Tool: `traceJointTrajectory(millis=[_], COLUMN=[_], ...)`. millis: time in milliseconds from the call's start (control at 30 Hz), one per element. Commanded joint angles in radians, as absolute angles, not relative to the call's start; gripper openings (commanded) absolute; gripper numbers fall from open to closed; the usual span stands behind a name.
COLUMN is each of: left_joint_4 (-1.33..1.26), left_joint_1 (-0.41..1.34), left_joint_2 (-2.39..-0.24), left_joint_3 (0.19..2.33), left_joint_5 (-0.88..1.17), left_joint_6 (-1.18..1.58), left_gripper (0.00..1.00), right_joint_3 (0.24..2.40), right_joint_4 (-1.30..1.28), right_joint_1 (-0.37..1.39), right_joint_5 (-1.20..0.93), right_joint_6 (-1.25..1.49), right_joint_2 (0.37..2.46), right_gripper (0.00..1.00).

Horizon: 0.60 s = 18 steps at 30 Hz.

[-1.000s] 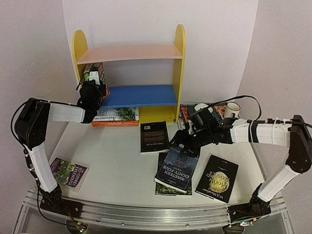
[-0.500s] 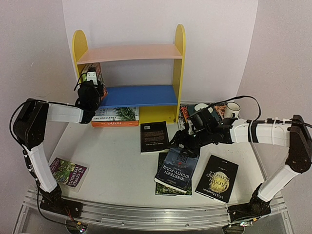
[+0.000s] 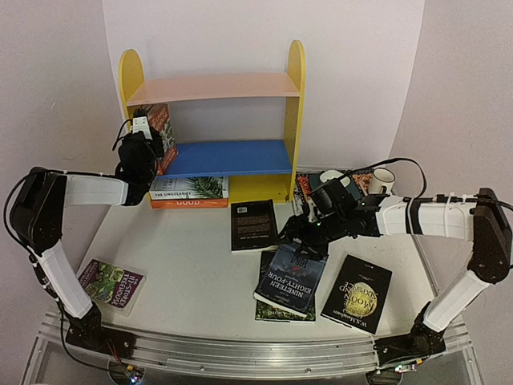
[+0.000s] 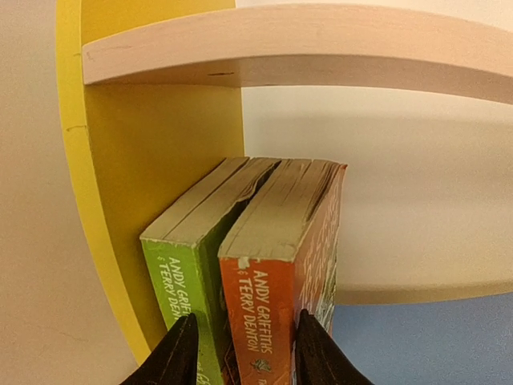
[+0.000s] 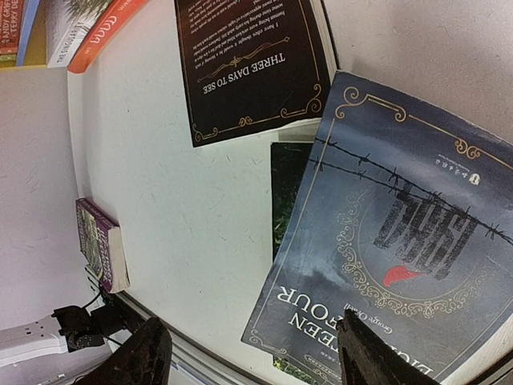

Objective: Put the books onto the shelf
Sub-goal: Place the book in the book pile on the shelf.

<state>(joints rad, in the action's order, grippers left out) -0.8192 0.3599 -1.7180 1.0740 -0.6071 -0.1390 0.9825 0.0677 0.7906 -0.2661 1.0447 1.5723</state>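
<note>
Left claw (image 4: 243,357) up at shelf (image 3: 210,85), fingers (image 4: 180,359) parted, one each side of orange book (image 4: 276,233). Orange book stands on blue board (image 3: 228,157), green book (image 4: 186,249) beside it, against yellow side. Right claw (image 5: 260,353) spread wide, holding nothing, over dark blue book (image 5: 385,224) lying flat on table (image 3: 192,249). Black book (image 5: 248,64) flat just beside; purple book (image 3: 111,282) near left table edge.

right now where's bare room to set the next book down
The blue middle board is bare from the orange paperback at its left end to the right yellow side panel. The pale pink top board is bare. Crowded: right front of the white table, around the dark Nineteen Eighty-Four paperback.
</note>
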Motion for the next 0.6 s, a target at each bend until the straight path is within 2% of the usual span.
traceJointTrajectory(millis=[0,233,567], left_joint_4=[-0.836,-0.817,-0.757], left_joint_1=[0.354,0.354,0.354], left_joint_2=[-1.655,-1.607,-1.518], left_joint_3=[1.044,0.991,0.902], left_joint_5=[-0.626,-0.624,-0.601], left_joint_6=[-0.103,-0.063,-0.009], left_gripper=[0.43,0.49,0.52], right_joint_3=[1.021,1.019,1.026], right_joint_4=[0.055,0.055,0.058], right_joint_1=[0.787,0.788,0.787], right_joint_5=[-0.276,-0.275,-0.28], right_joint_6=[1.045,1.04,1.032], right_joint_2=[1.579,1.576,1.583], right_gripper=[0.72,0.73,0.74])
